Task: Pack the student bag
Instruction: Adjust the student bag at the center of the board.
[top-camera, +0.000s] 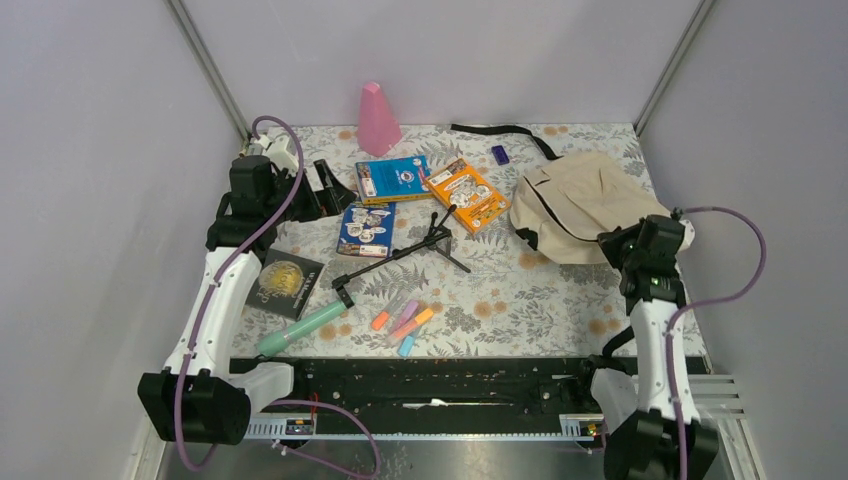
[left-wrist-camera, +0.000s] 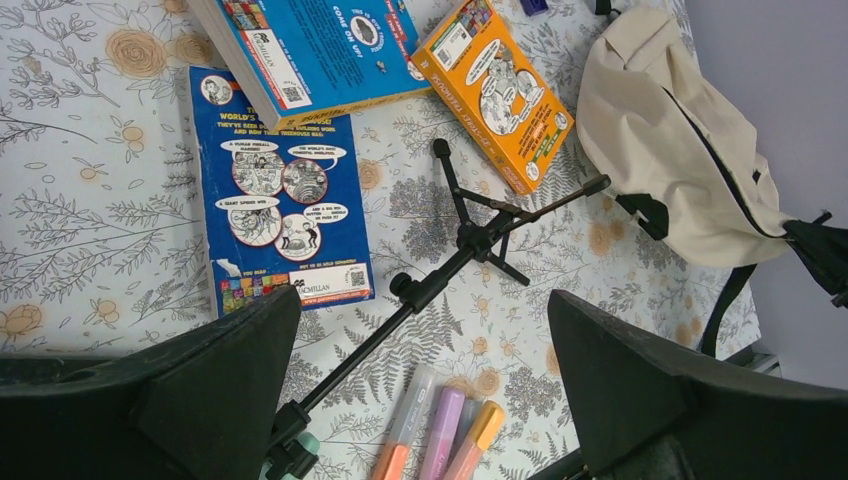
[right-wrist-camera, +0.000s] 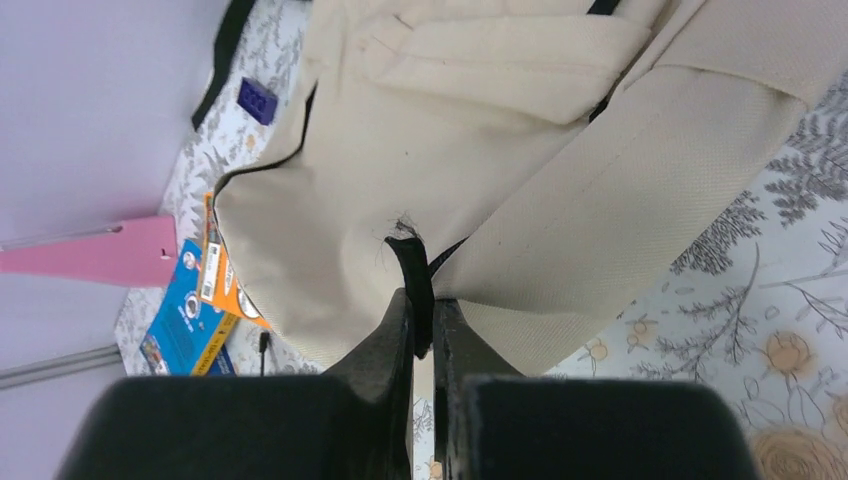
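right gripper (right-wrist-camera: 421, 308) clamps black strap (right-wrist-camera: 408, 262) of student bag (right-wrist-camera: 380, 170) near right edge, likely to open it | left gripper (left-wrist-camera: 422, 315) jaws wide, empty, facing blue book (left-wrist-camera: 280, 200)

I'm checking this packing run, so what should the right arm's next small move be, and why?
Probably a gentle pull on the black tab, to start opening the student bag. The right end effector is shut on that tab, the bag lies slumped, and the orange book and markers lie outside it on the table.

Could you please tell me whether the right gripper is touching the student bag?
Touching. The right wrist view shows the right gripper shut on a black tab of the student bag.
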